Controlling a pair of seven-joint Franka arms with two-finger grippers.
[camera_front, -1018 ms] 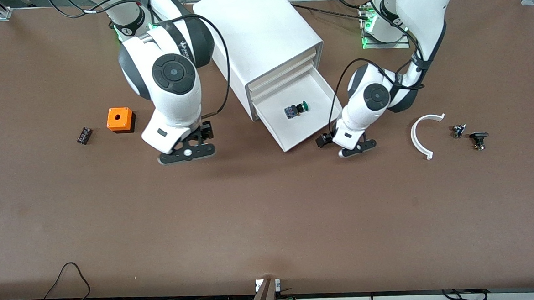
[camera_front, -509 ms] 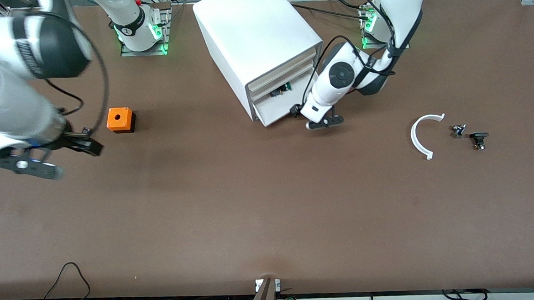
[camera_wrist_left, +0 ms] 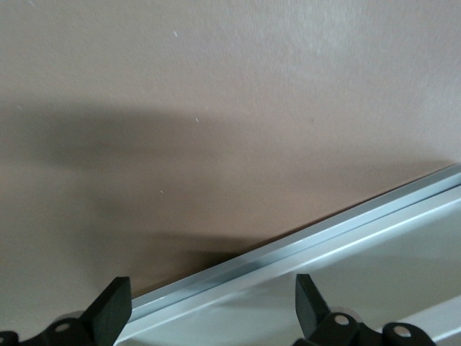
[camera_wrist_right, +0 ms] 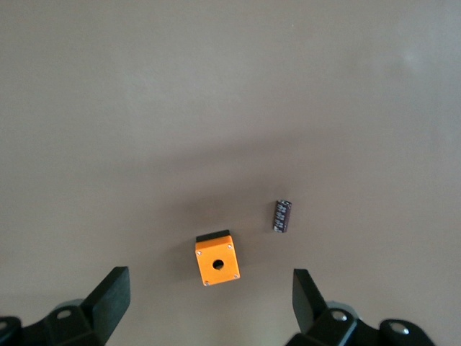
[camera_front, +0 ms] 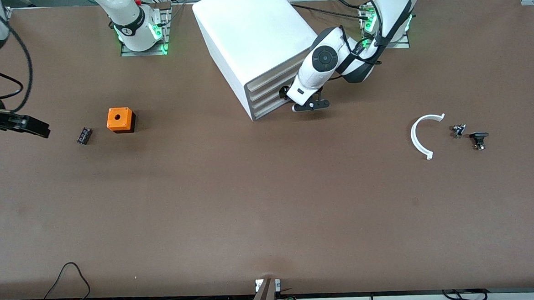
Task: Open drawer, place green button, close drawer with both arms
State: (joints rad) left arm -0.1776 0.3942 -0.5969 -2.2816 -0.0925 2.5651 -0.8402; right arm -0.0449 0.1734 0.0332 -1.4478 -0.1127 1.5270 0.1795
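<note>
The white cabinet (camera_front: pixel 256 36) stands at the table's back middle with all its drawers shut. The bottom drawer (camera_front: pixel 271 109) sits flush with the three above it. The button is hidden. My left gripper (camera_front: pixel 309 105) is open and empty, right in front of the bottom drawer's front strip (camera_wrist_left: pixel 338 249); its fingertips (camera_wrist_left: pixel 115 311) straddle that edge. My right gripper (camera_front: pixel 6 138) is open and empty, raised high over the right arm's end of the table.
An orange cube with a round hole (camera_front: pixel 119 119) and a small black ribbed part (camera_front: pixel 84 135) lie below my right gripper; both show in the right wrist view, the cube (camera_wrist_right: pixel 216 261) and the part (camera_wrist_right: pixel 282 215). A white curved piece (camera_front: pixel 424 135) and two small parts (camera_front: pixel 458 130) (camera_front: pixel 479 139) lie toward the left arm's end.
The bottom drawer went from wide open with the button inside to fully shut, my left gripper following its front in. My right arm swung away and up toward its end of the table.
</note>
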